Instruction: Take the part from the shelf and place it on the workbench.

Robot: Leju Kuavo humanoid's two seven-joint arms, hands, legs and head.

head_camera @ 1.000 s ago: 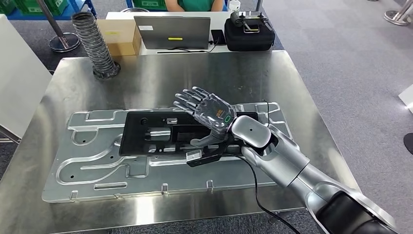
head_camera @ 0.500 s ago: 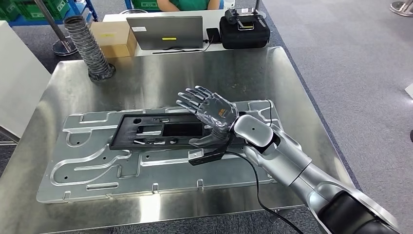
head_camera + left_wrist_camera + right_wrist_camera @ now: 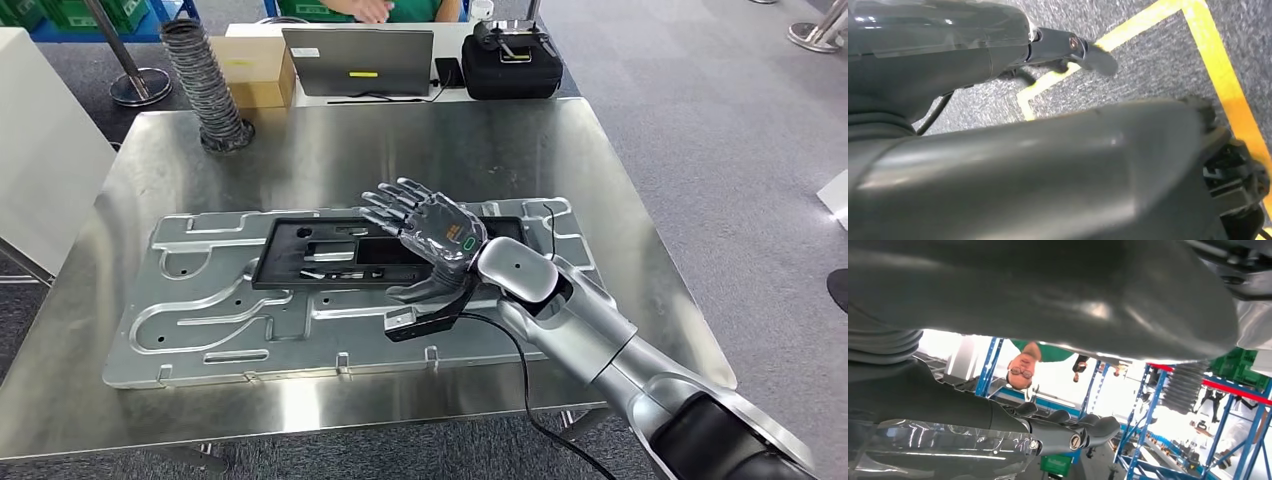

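Past the counter's far edge you have a ribbed hose [image 3: 207, 88] standing at its left corner, a cardboard box [image 3: 252, 72] beside it, then a laptop [image 3: 358, 61], a phone [image 3: 449, 72] and a black case [image 3: 511, 66]; a person [image 3: 385, 9] sits behind

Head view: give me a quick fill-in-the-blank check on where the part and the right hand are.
1. The black part lies on the stamped ____ panel.
2. The right hand has its fingers ____ and holds nothing.
3. The ribbed hose stands at the workbench's far ____ corner.

Missing words: metal; spread; left
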